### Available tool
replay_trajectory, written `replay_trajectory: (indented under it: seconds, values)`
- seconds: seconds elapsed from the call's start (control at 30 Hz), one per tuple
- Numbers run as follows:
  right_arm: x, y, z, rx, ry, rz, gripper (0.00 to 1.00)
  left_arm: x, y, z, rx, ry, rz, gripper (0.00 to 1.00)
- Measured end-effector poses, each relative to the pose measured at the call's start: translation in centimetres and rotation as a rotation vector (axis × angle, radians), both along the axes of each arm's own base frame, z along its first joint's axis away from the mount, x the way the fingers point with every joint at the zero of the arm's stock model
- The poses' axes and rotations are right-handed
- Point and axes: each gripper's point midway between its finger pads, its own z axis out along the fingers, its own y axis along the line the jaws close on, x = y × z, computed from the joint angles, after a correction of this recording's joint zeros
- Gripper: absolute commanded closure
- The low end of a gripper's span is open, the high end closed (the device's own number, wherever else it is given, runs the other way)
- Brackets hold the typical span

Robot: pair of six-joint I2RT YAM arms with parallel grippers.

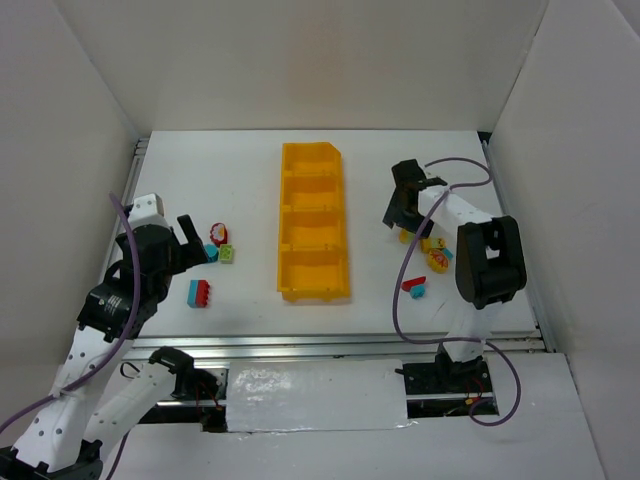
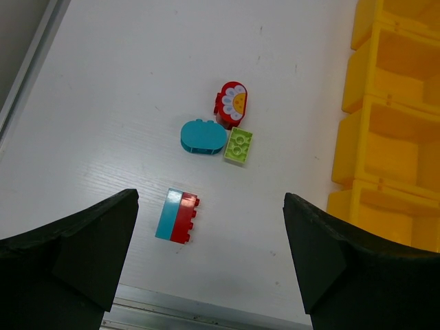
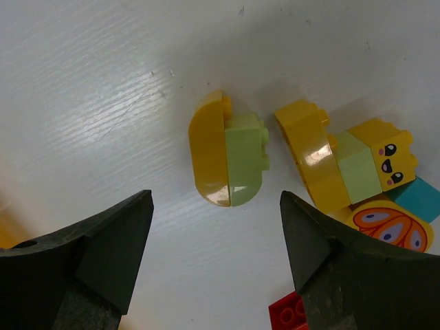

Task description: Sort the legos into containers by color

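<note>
The long yellow-orange bin (image 1: 313, 222) stands mid-table, its four compartments looking empty. My left gripper (image 1: 196, 245) is open and empty above the table. In the left wrist view it (image 2: 210, 206) hovers near a joined teal-and-red brick (image 2: 177, 216), with a teal rounded brick (image 2: 203, 137), a light green brick (image 2: 238, 146) and a red flower brick (image 2: 233, 104) beyond. My right gripper (image 1: 398, 218) is open and empty. In the right wrist view it (image 3: 216, 199) hovers just short of a joined yellow-and-green rounded piece (image 3: 228, 159).
Beside that piece lie a yellow-green-yellow stack with a face (image 3: 344, 165), a butterfly-printed piece (image 3: 388, 227), a teal brick (image 3: 416, 199) and a red brick (image 3: 289, 313). A red-and-teal pair (image 1: 415, 287) lies nearer the front. White walls enclose the table.
</note>
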Motion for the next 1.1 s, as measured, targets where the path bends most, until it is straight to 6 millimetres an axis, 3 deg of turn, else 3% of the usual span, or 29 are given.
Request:
replay_trajectory:
  seconds: [0.4, 0.67, 0.8, 0.83, 1.0, 1.1]
  values:
    - [1.8, -0.8, -1.6, 0.029, 0.027, 0.004, 0.26, 0.2, -0.2, -0.3, 0.003, 0.014, -0.007, 0.0]
    - [2.0, -0.9, -2.8, 0.034, 0.056, 0.015, 0.3, 0.4, -0.2, -0.6, 0.009, 0.029, -0.008, 0.01]
    - [2.6, -0.8, -2.3, 0.038, 0.049, 0.028, 0.44, 0.4, -0.3, -0.8, 0.011, 0.036, -0.008, 0.01]
    - [2.8, -0.7, -2.2, 0.041, 0.045, 0.031, 0.51, 0.5, -0.3, -0.8, 0.011, 0.036, -0.008, 0.0]
    - [3.0, -0.6, -2.1, 0.047, 0.045, 0.044, 0.59, 0.5, -0.3, -0.9, 0.013, 0.041, -0.008, 0.0]
    - [3.0, -0.5, -2.1, 0.05, 0.048, 0.055, 0.97, 0.6, -0.3, -1.0, 0.015, 0.046, -0.008, 0.0]
